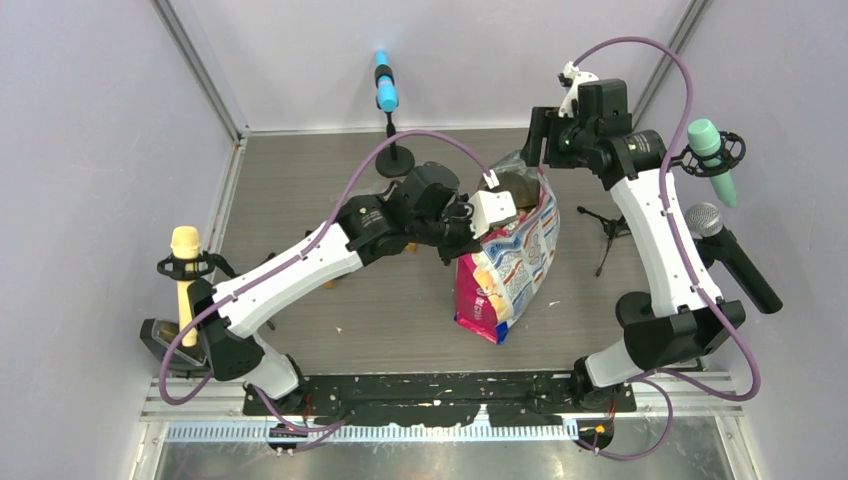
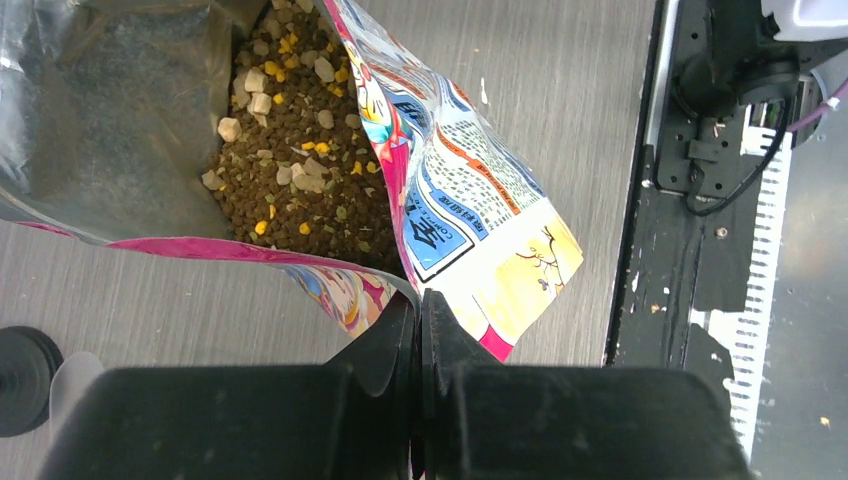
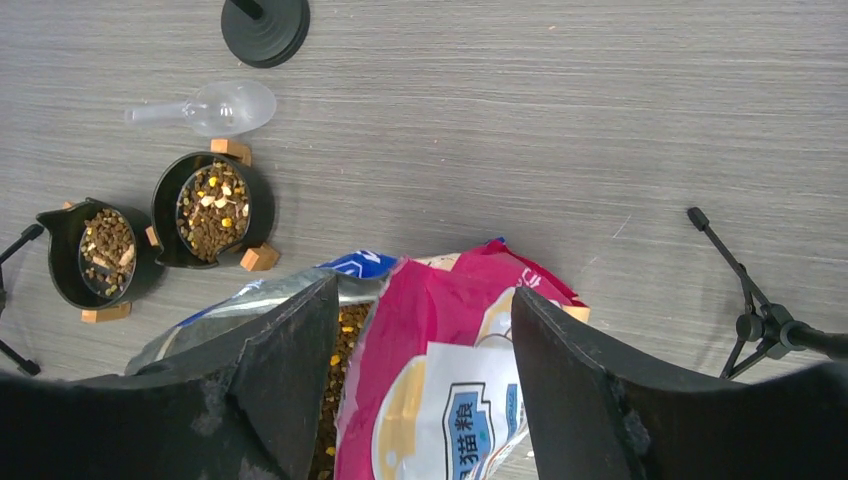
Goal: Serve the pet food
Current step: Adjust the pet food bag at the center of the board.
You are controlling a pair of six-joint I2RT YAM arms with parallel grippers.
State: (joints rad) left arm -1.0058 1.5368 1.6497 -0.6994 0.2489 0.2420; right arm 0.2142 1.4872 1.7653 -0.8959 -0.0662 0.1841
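Your left gripper (image 2: pixel 420 322) is clamped on the bag (image 2: pixel 470 210) edge, probably propping it up, while your right gripper (image 3: pixel 425 335) hangs open around the top. Pet food (image 2: pixel 300 190) sits in the bag, some in both bowls (image 3: pixel 258 215).

The bag (image 3: pixel 440 330) bears the blue-label characters "猫粮".

The black left gripper (image 2: pixel 420 300), fingers pressed together, clamps the rim of an open pink, white and blue printed foil bag (image 2: pixel 480 220) holding brown, tan and yellow kibble pellets (image 2: pixel 300 170), its bottom toward the grey wood-grain table (image 2: pixel 570 90) edge
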